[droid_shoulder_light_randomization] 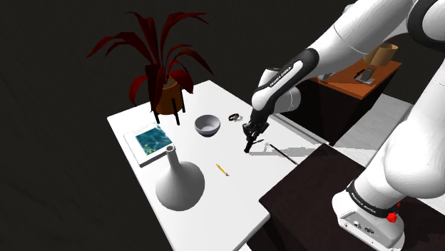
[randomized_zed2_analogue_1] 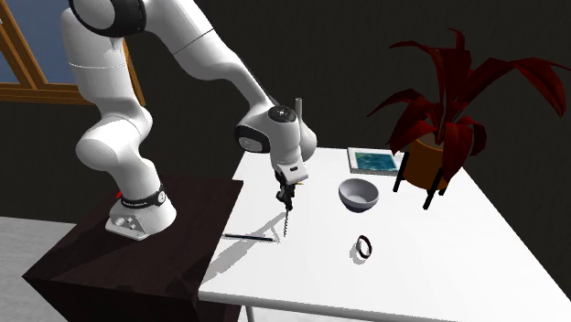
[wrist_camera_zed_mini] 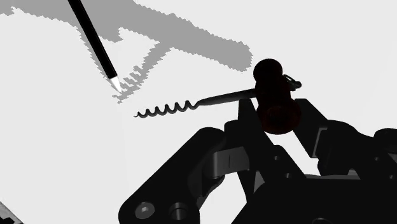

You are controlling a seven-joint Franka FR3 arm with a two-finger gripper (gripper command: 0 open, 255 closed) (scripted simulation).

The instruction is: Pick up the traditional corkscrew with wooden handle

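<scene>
The corkscrew (wrist_camera_zed_mini: 275, 105) has a dark reddish-brown handle and a metal spiral. My gripper (wrist_camera_zed_mini: 277, 118) is shut on the handle, and the spiral sticks out beyond the fingers. In the shoulder view the gripper (droid_shoulder_light_randomization: 249, 135) hangs over the white table (droid_shoulder_light_randomization: 214, 207) near its stand-side edge, with the corkscrew (droid_shoulder_light_randomization: 247, 147) pointing down from it. In the second exterior view the corkscrew (randomized_zed2_analogue_1: 286, 218) dangles under the gripper (randomized_zed2_analogue_1: 285, 192), its tip just above the tabletop and its shadow alongside.
A thin dark rod (droid_shoulder_light_randomization: 282, 153) lies by the table edge close to the gripper. Further along stand a white bowl (droid_shoulder_light_randomization: 207, 125), a black ring (droid_shoulder_light_randomization: 233, 116), a pencil (droid_shoulder_light_randomization: 222, 170), a white vase (droid_shoulder_light_randomization: 180, 182), a teal-topped book (droid_shoulder_light_randomization: 150, 141) and a red-leaved potted plant (droid_shoulder_light_randomization: 165, 78).
</scene>
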